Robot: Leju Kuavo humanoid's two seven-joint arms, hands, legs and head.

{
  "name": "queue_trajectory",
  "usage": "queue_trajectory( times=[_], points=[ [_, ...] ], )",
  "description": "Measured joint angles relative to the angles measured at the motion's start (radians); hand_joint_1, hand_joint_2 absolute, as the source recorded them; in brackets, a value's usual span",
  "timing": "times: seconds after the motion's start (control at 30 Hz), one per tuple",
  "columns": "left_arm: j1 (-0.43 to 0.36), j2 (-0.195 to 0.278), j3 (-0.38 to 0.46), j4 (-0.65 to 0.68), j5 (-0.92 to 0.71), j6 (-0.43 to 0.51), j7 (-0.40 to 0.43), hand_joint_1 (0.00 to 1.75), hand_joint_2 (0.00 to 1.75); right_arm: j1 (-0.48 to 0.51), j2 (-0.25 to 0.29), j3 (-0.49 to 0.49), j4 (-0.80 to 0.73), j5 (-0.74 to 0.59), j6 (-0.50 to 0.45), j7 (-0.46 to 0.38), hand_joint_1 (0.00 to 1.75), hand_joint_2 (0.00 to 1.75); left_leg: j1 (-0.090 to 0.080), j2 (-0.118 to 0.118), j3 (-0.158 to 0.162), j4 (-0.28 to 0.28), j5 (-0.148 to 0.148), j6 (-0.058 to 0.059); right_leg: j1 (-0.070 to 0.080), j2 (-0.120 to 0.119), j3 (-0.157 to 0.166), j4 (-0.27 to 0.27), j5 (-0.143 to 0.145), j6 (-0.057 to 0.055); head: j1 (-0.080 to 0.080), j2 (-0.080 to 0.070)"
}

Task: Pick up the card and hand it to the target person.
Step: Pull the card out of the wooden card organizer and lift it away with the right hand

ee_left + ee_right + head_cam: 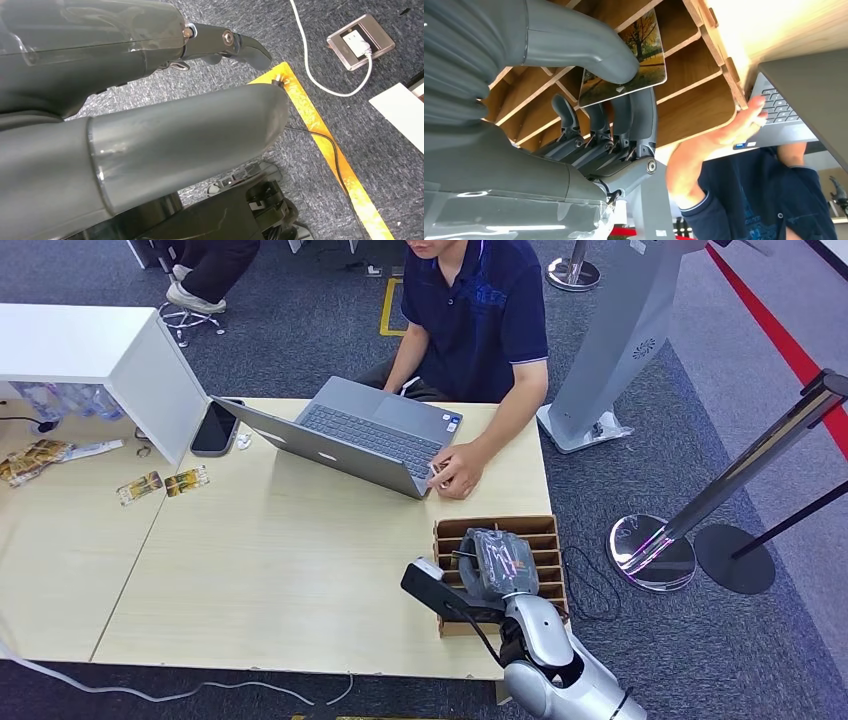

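The wooden slotted rack (545,530) sits at the near right corner of the light wood table (290,580), its outer side close to the table's right edge and its near side close to the front edge. Beyond it, the person's hand (458,472) rests at the corner of the open grey laptop (350,435), near the rack's far side. A broad bare stretch of tabletop lies to the left of the rack, between it and the small cards (162,483) lying near the white box (100,355). A phone (214,428) lies beside the laptop's lid.

The right hand (497,562) hangs over the rack, wrist bent down from the silver forearm. In the right wrist view its thumb (589,50) presses the card (644,60), printed with an autumn tree, against the dark fingers (634,115) behind it, the card held just over the rack's dividers.

The left hand (150,125) hangs over grey carpet, thumb and fingers apart, holding nothing.
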Motion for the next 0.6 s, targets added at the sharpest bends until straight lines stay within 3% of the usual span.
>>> queue_trajectory(
  times=[0.6],
  points=[
    [0.001, 0.000, 0.000, 0.000, 0.000, 0.001, 0.000, 0.00, 0.00, 0.000, -0.001, 0.000, -0.019, 0.013, -0.008, 0.000, 1.34, 1.75, 0.000, 0.000, 0.000, 0.000, 0.000, 0.000, 0.000, 0.000, 0.000, 0.000, 0.000, 0.000, 0.000, 0.000]
  ],
)
